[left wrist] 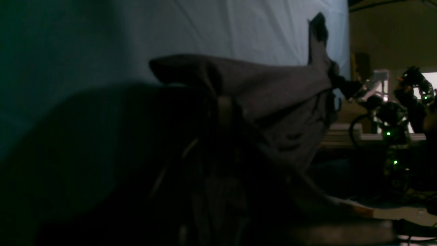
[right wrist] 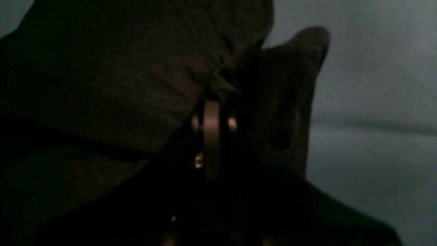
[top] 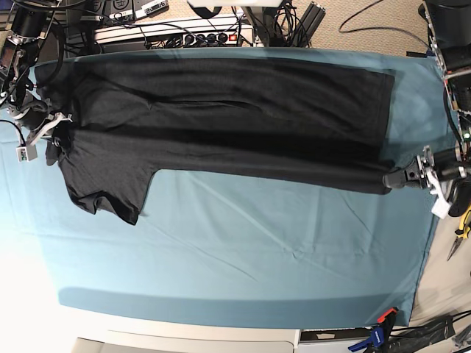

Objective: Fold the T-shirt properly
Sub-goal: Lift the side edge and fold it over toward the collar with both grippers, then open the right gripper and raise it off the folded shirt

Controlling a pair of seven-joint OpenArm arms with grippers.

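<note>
Here, the charcoal-black T-shirt (top: 243, 110) lies stretched across the pale blue cloth (top: 243, 250), taut between the two grippers. The left gripper (top: 388, 181) is pinched shut on its edge near the cloth's side, and the right gripper (top: 59, 141) is clamped on the fabric at the opposite side. Beside the right gripper, a loose dark flap spreads over the cloth toward the front.

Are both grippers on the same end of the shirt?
No, the left gripper grips one end, the right gripper the other.
</note>
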